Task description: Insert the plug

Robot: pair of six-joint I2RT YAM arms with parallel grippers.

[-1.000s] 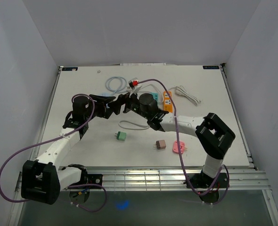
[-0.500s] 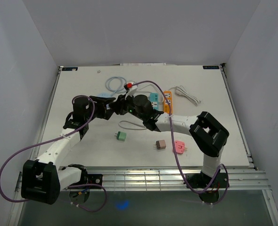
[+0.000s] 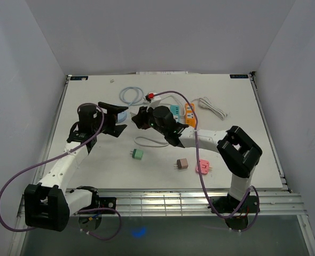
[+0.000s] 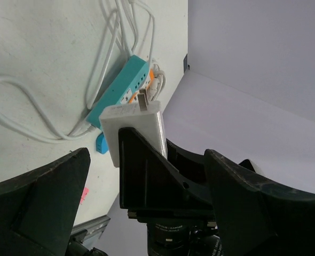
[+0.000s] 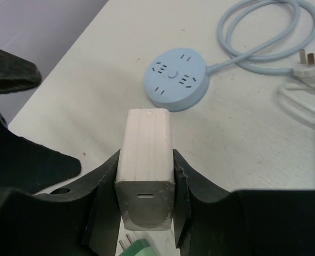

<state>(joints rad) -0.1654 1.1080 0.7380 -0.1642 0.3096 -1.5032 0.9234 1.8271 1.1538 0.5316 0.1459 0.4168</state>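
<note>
White plug (image 5: 146, 154): hanging above the bench (image 3: 93, 160), being pinched by the right gripper (image 3: 139, 118).
Left gripper (image 3: 116, 119): gaping wide, pulling back leftward after meeting the right gripper a second ago.
Round blue socket (image 5: 174, 78): lying on the bench beyond the plug.

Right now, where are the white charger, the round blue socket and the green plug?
white charger (image 5: 145, 146), right wrist view, on its top face.
round blue socket (image 5: 174, 79), right wrist view, on its centre.
green plug (image 3: 138, 154), top view, on its body.

Prongs of white plug (image 5: 146, 154) hidden (facing away); green plug (image 5: 139, 250) cropped below.
</note>
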